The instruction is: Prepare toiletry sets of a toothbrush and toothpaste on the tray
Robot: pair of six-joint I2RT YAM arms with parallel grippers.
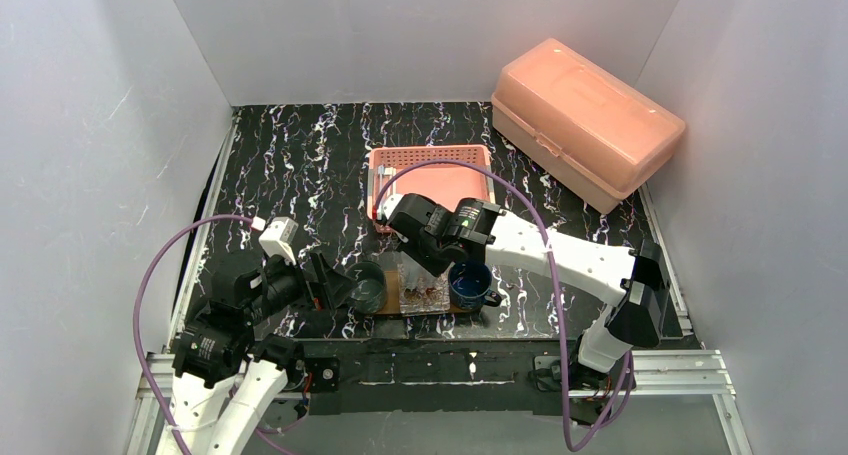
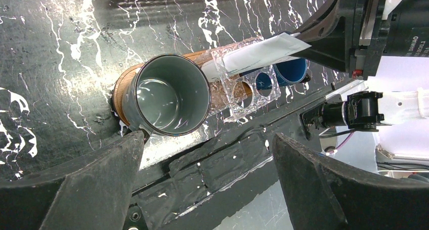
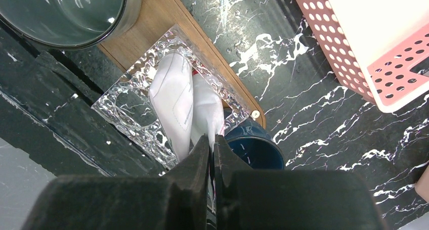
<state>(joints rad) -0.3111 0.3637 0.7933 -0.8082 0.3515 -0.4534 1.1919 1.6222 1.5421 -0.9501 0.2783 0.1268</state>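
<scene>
R gripper [image 3: 212, 139] clamped on flat crimped tail of toothpaste tube [image 3: 174, 98], nose down in clear glass cup [image 3: 132, 120], mid tray [image 3: 146, 23]. Tube soft, light, likely slick; tail = firmest hold. L gripper [image 2: 207, 162] spread wide, empty, just off tray's end by grey cup [image 2: 167, 96].

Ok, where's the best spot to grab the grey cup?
Probably the grey cup's rim, from the left, one finger inside. It stands upright and empty, the glass holder crowds its right side, and the open left tool sits there.
</scene>
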